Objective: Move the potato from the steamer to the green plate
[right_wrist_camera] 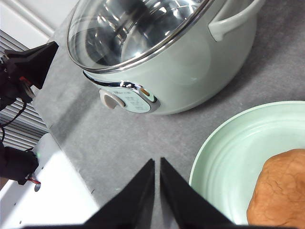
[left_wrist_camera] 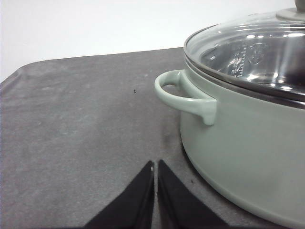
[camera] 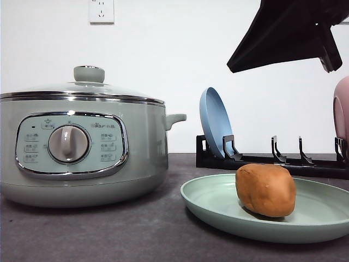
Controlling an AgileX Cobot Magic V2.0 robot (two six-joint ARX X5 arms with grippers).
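Observation:
The potato [camera: 266, 189], orange-brown and lumpy, lies on the green plate [camera: 218, 204] at the front right of the table. The steamer [camera: 82, 142] stands at the left with its glass lid [camera: 82, 90] on. My right gripper [right_wrist_camera: 157, 162] is shut with nothing in it and hangs above the table between the steamer [right_wrist_camera: 162, 62] and the green plate [right_wrist_camera: 228, 157]; the potato [right_wrist_camera: 281, 191] lies off to its side. My left gripper [left_wrist_camera: 155, 164] is shut and empty, low over the mat beside the steamer's side handle [left_wrist_camera: 183, 93].
A black dish rack [camera: 272, 158] stands behind the green plate, with a blue plate [camera: 215, 123] upright in it and a pink plate [camera: 342, 114] at the right edge. My right arm [camera: 289, 33] hangs dark at the upper right. A wall socket [camera: 101, 11] sits above the steamer.

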